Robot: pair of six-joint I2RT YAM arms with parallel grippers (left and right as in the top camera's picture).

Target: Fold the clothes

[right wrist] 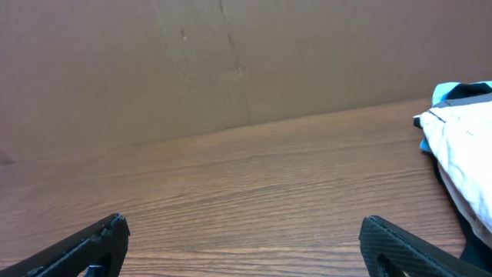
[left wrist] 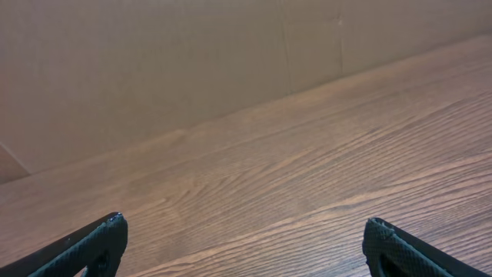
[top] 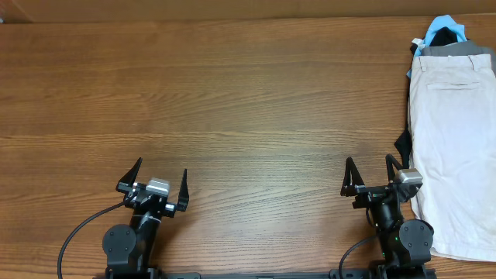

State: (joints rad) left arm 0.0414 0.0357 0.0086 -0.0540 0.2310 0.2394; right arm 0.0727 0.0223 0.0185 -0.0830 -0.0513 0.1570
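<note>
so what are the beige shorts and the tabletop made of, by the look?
Beige shorts: probably a woven cotton-type fabric, matte, judging by the soft creases and the stitched welt pocket. The exact fibre can't be told.
Tabletop: brown wood-grain surface with a low sheen. Long grain lines run across it, but whether it is solid wood, veneer or laminate stays open.

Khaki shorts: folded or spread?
Spread full length: the khaki shorts lie flat, back pocket up, no crosswise fold. Right side is cropped; lengthwise fold, cannot tell.
</note>
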